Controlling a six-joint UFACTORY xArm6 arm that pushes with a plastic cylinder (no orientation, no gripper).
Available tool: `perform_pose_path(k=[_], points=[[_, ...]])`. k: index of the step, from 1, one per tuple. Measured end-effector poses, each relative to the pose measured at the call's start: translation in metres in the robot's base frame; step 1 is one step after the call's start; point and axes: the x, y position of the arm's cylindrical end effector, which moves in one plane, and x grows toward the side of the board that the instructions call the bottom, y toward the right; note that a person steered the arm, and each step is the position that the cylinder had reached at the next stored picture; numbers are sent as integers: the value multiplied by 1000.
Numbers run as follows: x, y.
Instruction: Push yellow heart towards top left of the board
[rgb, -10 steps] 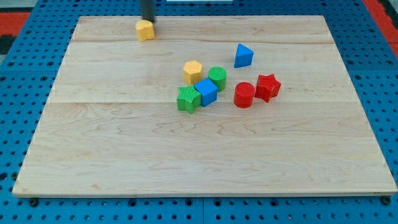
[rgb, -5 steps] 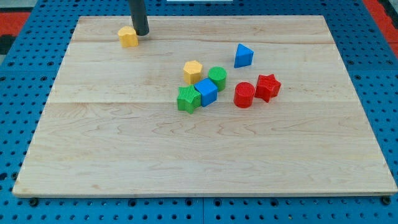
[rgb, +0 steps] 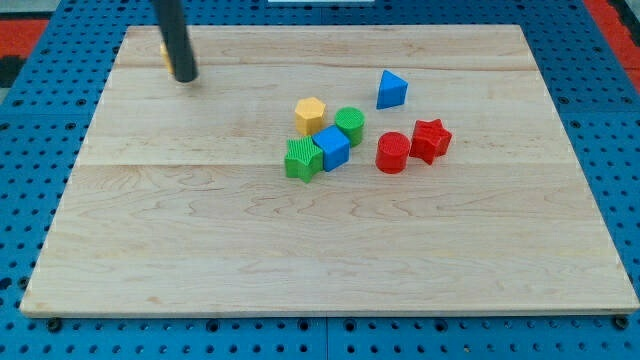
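The yellow heart (rgb: 164, 53) sits near the board's top left corner, mostly hidden behind my rod; only a thin yellow sliver shows at the rod's left side. My tip (rgb: 186, 77) rests on the board just right of and slightly below the heart, touching or nearly touching it. The wooden board (rgb: 330, 250) fills most of the view.
A cluster lies right of centre: yellow hexagon (rgb: 310, 115), green cylinder (rgb: 349, 125), blue cube (rgb: 332, 148), green star-like block (rgb: 301, 159), red cylinder (rgb: 392, 152), red star (rgb: 431, 139). A blue triangle (rgb: 391, 89) sits above them.
My rod has moved left and slightly down along the top of the board, and the yellow heart has slid left ahead of it toward the top left corner. The cluster has not moved.
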Motion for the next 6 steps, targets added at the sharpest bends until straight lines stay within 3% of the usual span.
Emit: perform_pose_path(k=[1, 2, 4, 6], points=[[-41, -25], [-45, -5], [-23, 16], [-21, 83]])
